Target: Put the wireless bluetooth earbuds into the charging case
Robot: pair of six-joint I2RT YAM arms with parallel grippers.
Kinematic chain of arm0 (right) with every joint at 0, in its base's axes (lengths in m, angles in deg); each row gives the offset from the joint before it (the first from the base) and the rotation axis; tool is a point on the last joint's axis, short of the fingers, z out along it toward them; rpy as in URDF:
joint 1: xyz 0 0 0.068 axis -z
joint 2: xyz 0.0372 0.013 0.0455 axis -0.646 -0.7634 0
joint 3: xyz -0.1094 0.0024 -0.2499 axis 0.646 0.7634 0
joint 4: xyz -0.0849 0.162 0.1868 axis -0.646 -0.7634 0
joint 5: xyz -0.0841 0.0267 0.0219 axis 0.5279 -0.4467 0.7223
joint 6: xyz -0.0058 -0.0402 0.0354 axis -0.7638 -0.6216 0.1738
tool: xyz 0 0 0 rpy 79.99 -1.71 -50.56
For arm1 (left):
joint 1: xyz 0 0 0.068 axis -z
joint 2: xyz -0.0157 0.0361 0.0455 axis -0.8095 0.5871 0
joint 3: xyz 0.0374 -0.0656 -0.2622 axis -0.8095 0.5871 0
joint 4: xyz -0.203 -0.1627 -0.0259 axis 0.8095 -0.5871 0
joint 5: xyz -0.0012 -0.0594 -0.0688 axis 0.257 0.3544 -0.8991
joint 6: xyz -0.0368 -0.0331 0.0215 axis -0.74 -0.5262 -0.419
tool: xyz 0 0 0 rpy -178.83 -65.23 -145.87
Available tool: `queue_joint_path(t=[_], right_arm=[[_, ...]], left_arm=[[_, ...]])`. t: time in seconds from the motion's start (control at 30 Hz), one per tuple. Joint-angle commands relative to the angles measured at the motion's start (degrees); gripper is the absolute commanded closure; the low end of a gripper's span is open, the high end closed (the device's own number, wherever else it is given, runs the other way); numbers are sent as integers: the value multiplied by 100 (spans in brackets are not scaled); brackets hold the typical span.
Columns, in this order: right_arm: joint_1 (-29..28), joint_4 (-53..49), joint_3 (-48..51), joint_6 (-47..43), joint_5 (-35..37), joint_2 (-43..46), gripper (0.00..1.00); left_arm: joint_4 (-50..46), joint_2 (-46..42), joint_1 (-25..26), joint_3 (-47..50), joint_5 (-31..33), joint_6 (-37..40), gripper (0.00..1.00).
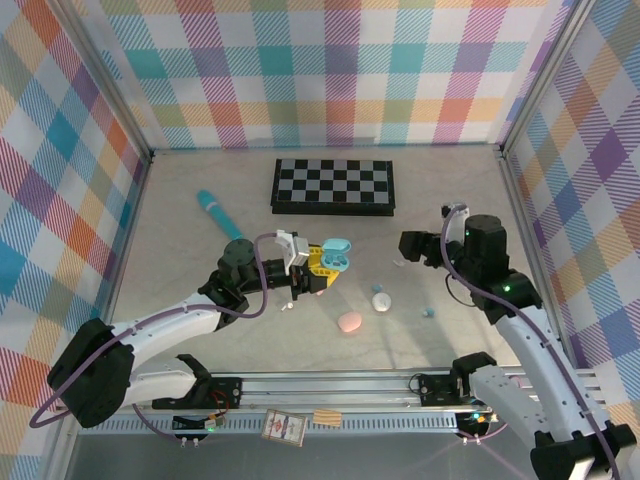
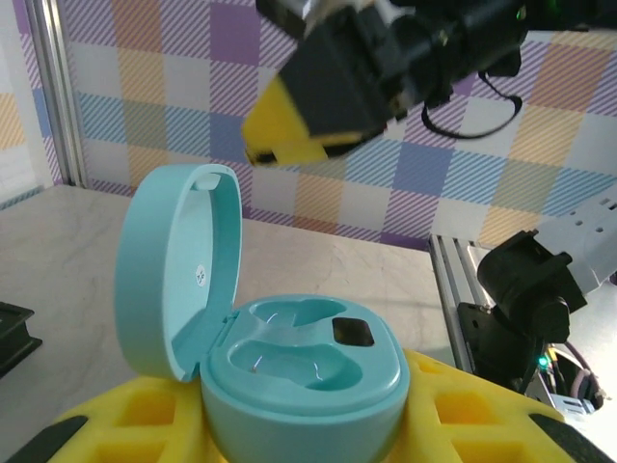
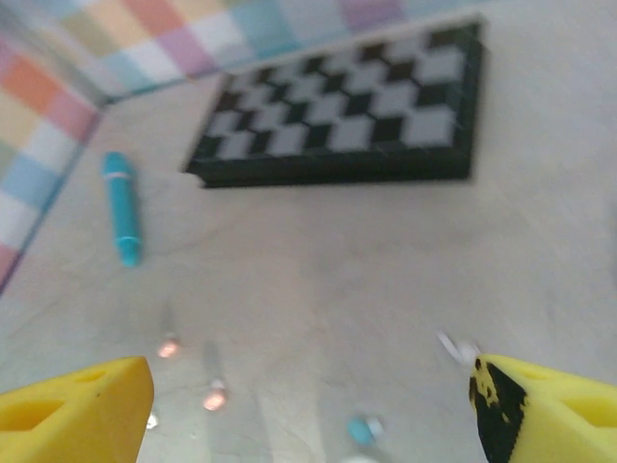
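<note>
My left gripper (image 1: pixel 322 268) is shut on the teal charging case (image 1: pixel 337 256), lifted above the table. In the left wrist view the case (image 2: pixel 304 371) sits between yellow fingers (image 2: pixel 482 410), its lid (image 2: pixel 178 270) swung up and both wells bare. My right gripper (image 1: pixel 408 246) hovers to the right of it, open, with nothing between its yellow fingers (image 3: pixel 554 410). On the table below lie small earbuds: two pink (image 3: pixel 214 395), two pale blue (image 3: pixel 362 429) and two white (image 3: pixel 458 347). One blue one (image 1: pixel 428 312) lies at the near right.
A folded chessboard (image 1: pixel 334 185) lies at the back. A teal pen-like stick (image 1: pixel 213 211) lies at the back left. A white pebble case (image 1: pixel 381 300) and a pink one (image 1: pixel 350 322) rest near the middle. Checkered walls enclose three sides.
</note>
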Motion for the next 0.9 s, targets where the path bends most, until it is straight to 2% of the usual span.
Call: queue_joint_path(t=[0.0,0.07,0.2,0.37,0.53,0.87], right_arm=[[247,-1140,256,968,689,-184,16],[356,-1292,516,1307,540,-345,16],[378,-875,1152,1999,-39,-546,18],[383,-1063,1480,2887,276,-886,27],[385,-1216,1585,3216,423,-1232,30],[408,-721,1783,3440,441,-1599,35]], left_arm=[[522,36,37,71,45,-50,71],[562,83,39,64,18,-55,71],[590,145,40,61,-17,-49,71],[584,133,39,53,-34,-50,71],[548,119,39,66,-44,-33,71],[516,143,40,26,-69,-17,71]])
